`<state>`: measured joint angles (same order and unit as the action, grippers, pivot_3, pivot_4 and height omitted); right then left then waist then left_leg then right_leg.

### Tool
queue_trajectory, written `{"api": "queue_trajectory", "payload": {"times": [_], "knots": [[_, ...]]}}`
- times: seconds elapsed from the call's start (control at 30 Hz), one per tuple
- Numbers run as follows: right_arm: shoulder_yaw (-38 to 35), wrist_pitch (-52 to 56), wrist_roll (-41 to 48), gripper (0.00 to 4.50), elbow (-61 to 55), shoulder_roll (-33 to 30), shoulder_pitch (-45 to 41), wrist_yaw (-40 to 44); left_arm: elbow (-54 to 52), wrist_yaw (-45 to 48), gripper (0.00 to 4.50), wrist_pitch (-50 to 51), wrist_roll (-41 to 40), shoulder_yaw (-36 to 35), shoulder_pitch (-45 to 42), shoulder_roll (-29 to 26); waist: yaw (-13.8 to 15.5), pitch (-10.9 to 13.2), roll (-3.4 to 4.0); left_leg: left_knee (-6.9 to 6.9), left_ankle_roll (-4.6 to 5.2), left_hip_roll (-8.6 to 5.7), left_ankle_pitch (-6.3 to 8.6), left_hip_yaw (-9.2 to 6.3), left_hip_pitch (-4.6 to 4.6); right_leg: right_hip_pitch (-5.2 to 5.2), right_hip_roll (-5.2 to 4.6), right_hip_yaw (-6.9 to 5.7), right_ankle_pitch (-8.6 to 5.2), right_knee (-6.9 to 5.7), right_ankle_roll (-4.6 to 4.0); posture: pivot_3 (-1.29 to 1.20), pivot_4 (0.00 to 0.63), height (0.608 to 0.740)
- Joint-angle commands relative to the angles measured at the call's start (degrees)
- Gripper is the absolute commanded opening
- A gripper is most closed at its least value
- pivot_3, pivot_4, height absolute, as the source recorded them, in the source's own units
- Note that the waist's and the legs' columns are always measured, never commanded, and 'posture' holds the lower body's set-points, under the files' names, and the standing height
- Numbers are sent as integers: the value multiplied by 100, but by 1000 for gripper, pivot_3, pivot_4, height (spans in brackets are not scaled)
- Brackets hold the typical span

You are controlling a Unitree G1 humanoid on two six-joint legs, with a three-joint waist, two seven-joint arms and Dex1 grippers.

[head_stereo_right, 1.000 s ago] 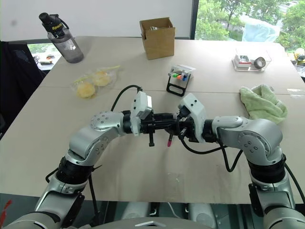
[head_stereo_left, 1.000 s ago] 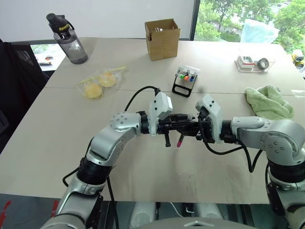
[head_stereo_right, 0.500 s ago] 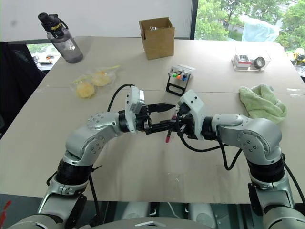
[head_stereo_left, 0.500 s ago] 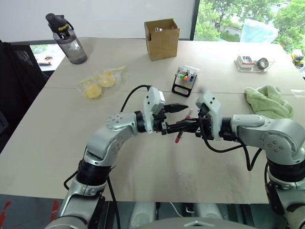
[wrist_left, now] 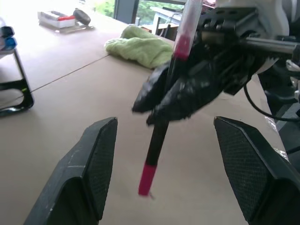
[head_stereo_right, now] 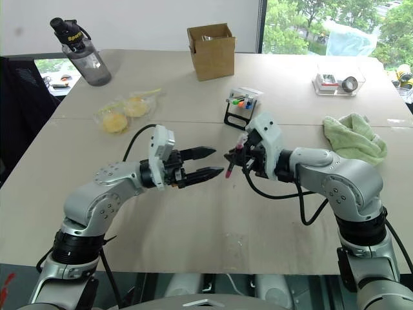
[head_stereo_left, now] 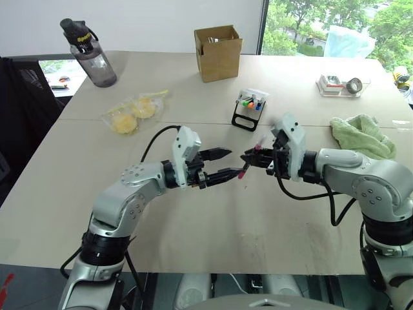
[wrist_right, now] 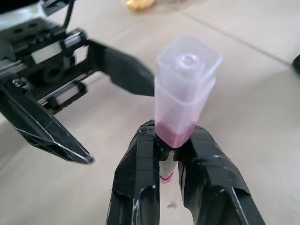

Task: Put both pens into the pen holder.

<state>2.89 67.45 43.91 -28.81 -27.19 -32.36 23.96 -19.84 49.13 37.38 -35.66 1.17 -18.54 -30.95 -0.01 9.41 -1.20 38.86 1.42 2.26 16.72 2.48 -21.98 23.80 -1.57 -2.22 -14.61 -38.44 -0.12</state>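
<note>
Two pale beige tables (head_stereo_left: 97,194) are standing pushed together, a thin seam running across between them. Behind them a plain white wall (head_stereo_left: 142,22) is filling the far side, and to its right a dark-framed window (head_stereo_left: 322,26) is letting in daylight, with green trees showing outside (bright enough to wash out the glass). A black chair (head_stereo_left: 19,116) is sitting at the left edge of the tables. On the tabletop a grey water bottle (head_stereo_left: 90,55), a brown cardboard box (head_stereo_left: 218,53), a clear bag of yellow items (head_stereo_left: 132,113), a green towel (head_stereo_left: 361,139) and a clear tray (head_stereo_left: 342,85) are lying well apart.
</note>
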Motion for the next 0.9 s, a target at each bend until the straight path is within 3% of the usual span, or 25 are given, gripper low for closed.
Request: {"api": "queue_trajectory", "payload": {"times": [0.03,0.27,0.5,0.9], "knots": [[-23,-993,-536,108,59,18,-143,93,-297,-226,3392,-112,-7,-363,69,-99,-12,0,0,0,0,0,0,1,0,0,0,1,0,0,0,0,150,736],[651,-3916,-2289,108,817,61,-328,721,-482,-923,3392,-144,52,-812,57,-93,-44,1,0,0,-2,0,-1,1,-1,0,0,0,0,2,1,0,150,736],[1343,-6796,-4349,108,2703,-33,-869,774,-717,-1248,3392,-59,76,-901,162,-185,-66,3,1,0,-25,0,-14,6,3,0,-2,2,0,0,0,0,150,736],[1417,-8673,-5559,108,5266,501,-1945,310,-928,-1599,3392,-127,131,-1040,256,-231,-74,10,0,0,-31,5,-17,9,2,1,-7,3,1,-4,-2,0,150,736]]}}
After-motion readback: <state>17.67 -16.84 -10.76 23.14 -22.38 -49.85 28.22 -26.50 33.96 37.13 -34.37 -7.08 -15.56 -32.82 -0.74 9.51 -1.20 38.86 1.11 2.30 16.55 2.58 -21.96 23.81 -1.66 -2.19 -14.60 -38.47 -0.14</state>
